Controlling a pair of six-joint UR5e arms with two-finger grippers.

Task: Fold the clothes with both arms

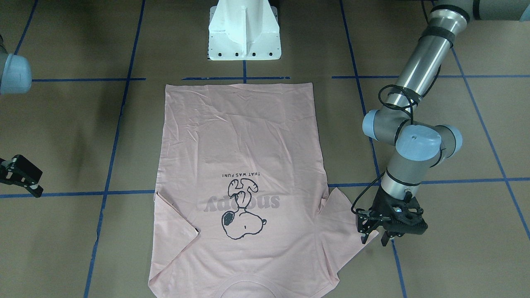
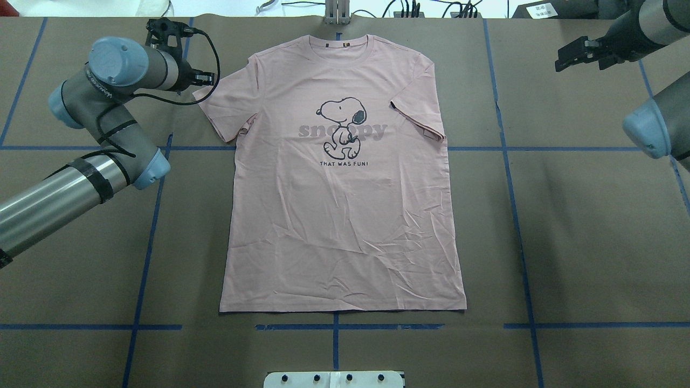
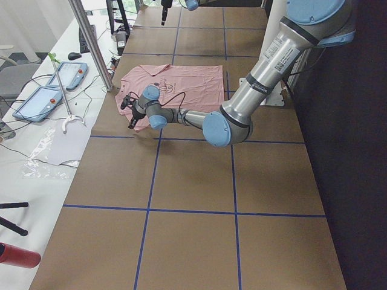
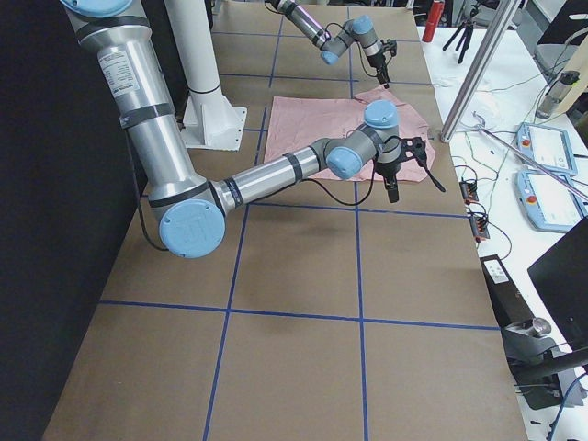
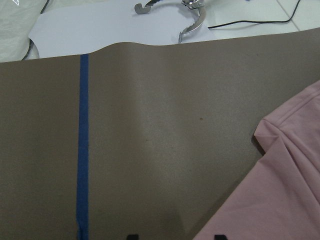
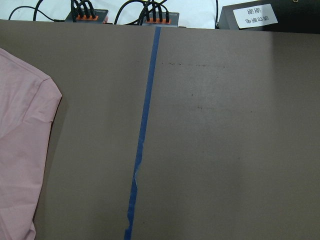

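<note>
A broad table (image 2: 566,215), covered in brown paper and crossed by blue tape lines, fills the scene, with a white pedestal (image 1: 244,29) at the robot's edge. The pink T-shirt (image 2: 345,215) lies spread flat in the middle, print up. Its hem is near the pedestal and its collar is at the far edge; the body is lightly creased.

The left arm (image 1: 418,70) reaches out to the far left corner of the shirt, while the right arm (image 2: 660,116) is held well off to the right, apart from the cloth. The left end effector (image 1: 374,239) points down with its jaws parted, just at the tip of the left sleeve (image 1: 348,223). Whether it touches the fabric is not clear. The right end effector (image 2: 578,53) hangs over bare paper, and its jaws are fully open.

The cloth looks thin, light and limp. It will likely sag and drag if lifted at one point only, so a firm pinch at the sleeve seam or shoulder edge, matched on the other side, seems the better hold.
</note>
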